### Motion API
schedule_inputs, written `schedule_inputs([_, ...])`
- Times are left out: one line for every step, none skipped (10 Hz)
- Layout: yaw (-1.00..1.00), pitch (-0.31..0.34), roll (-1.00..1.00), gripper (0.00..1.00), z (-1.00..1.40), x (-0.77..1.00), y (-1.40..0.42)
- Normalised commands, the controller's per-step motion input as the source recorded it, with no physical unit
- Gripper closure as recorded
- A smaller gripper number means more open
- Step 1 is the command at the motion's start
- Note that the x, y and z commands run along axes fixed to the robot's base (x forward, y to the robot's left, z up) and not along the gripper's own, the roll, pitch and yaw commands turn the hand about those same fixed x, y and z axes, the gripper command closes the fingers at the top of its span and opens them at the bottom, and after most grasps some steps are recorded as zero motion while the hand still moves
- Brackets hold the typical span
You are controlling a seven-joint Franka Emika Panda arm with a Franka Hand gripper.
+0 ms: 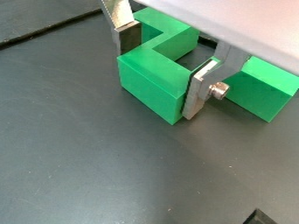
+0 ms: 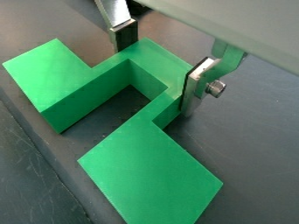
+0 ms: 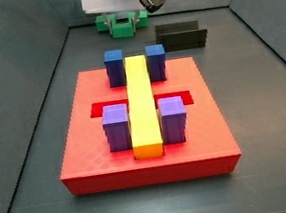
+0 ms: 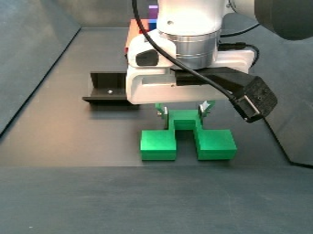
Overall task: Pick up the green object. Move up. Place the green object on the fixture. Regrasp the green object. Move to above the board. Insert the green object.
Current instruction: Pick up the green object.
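Green object (image 2: 111, 105), a blocky U-shaped piece lying flat on the bench (image 1: 82, 166) just beside the fixture (image 4: 108, 88), is straddled across its cross-bar by the gripper (image 2: 160, 66), whose fingers (image 1: 201, 92) are seen against both faces. It is judged to be rigid, light printed plastic with smooth, somewhat slippery flat sides. That narrow cross-bar is judged the best hold, being central and parallel-faced.
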Motion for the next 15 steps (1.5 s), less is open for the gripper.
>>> schedule_inputs([0.00,0.000,0.00,1.00,0.00,0.00,0.00])
schedule_inputs([0.00,0.000,0.00,1.00,0.00,0.00,0.00])
schedule_inputs([0.00,0.000,0.00,1.00,0.00,0.00,0.00])
schedule_inputs([0.00,0.000,0.00,1.00,0.00,0.00,0.00])
schedule_inputs([0.00,0.000,0.00,1.00,0.00,0.00,0.00])
schedule_inputs([0.00,0.000,0.00,1.00,0.00,0.00,0.00])
schedule_inputs([0.00,0.000,0.00,1.00,0.00,0.00,0.00])
schedule_inputs([0.00,0.000,0.00,1.00,0.00,0.00,0.00])
schedule_inputs([0.00,0.000,0.00,1.00,0.00,0.00,0.00])
schedule_inputs([0.00,0.000,0.00,1.00,0.00,0.00,0.00])
schedule_inputs([0.00,0.000,0.00,1.00,0.00,0.00,0.00])
schedule_inputs([0.00,0.000,0.00,1.00,0.00,0.00,0.00])
schedule_inputs([0.00,0.000,0.00,1.00,0.00,0.00,0.00])
schedule_inputs([0.00,0.000,0.00,1.00,0.00,0.00,0.00])
schedule_inputs([0.00,0.000,0.00,1.00,0.00,0.00,0.00])
